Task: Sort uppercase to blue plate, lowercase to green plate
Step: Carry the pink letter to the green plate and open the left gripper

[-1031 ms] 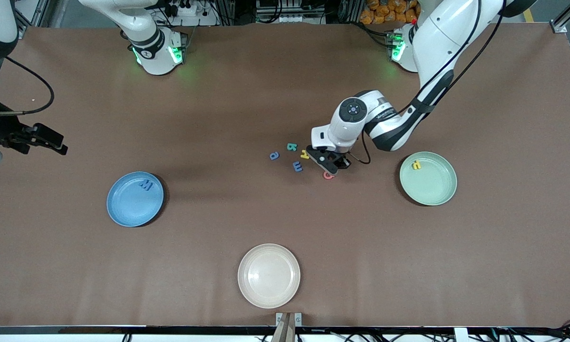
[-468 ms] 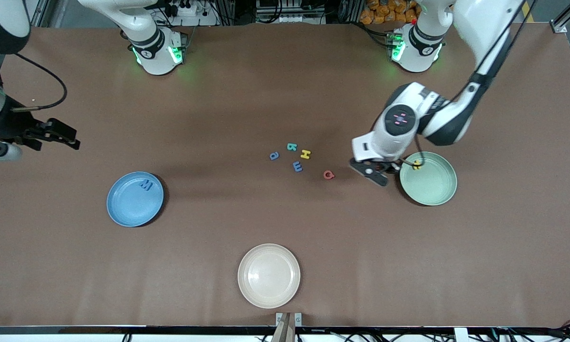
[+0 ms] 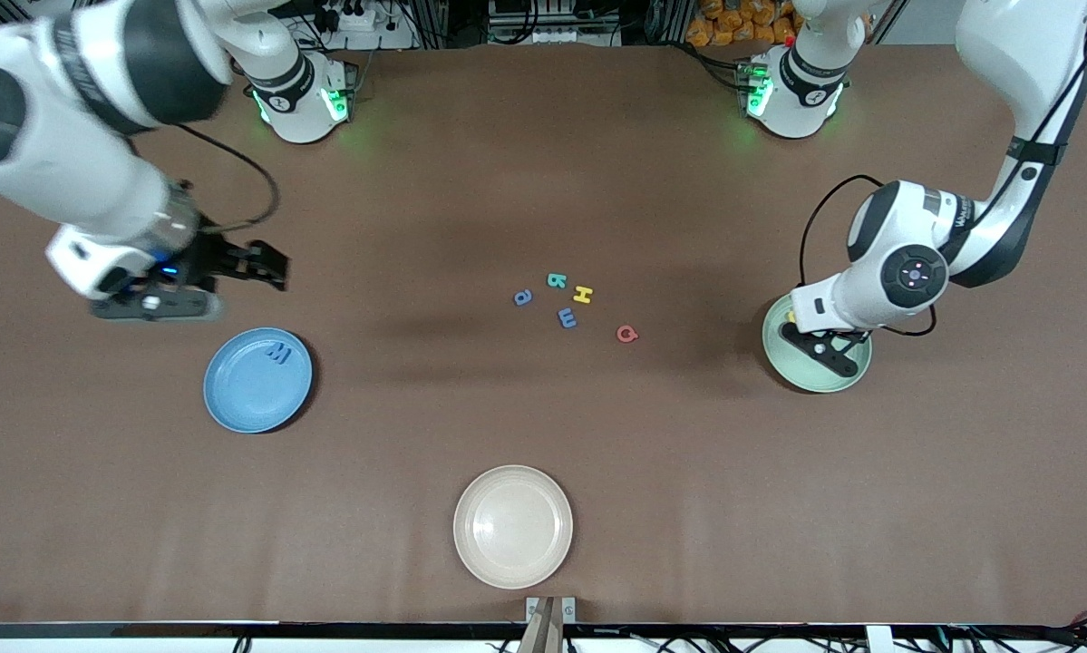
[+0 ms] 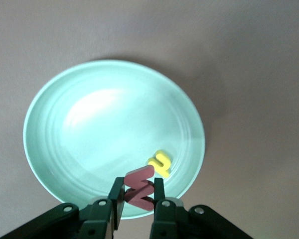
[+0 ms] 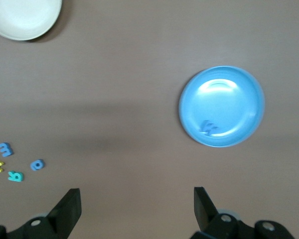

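Note:
My left gripper [image 3: 824, 349] hangs over the green plate [image 3: 815, 381], shut on the red lowercase m [image 4: 139, 175]. In the left wrist view the m stands on edge between the jaws of the left gripper [image 4: 138, 186], above the green plate [image 4: 89, 124], where a yellow lowercase h [image 4: 159, 163] lies. The blue plate [image 3: 257, 379] holds the blue uppercase M [image 3: 277, 354]. My right gripper [image 3: 266, 263] is open and empty over bare table beside it. Mid-table lie teal R [image 3: 557, 280], yellow H [image 3: 582, 294], red Q [image 3: 627, 334], blue a [image 3: 523, 297] and blue m [image 3: 567, 317].
A cream plate [image 3: 512, 526] stands near the front camera's edge of the table. The right wrist view shows the blue plate [image 5: 222, 107], the cream plate [image 5: 25, 17] and the loose letters, among them the blue a [image 5: 36, 164].
The left arm has carried the red m from the letter cluster to above the green plate. The right arm has swung in from the table's end to beside the blue plate.

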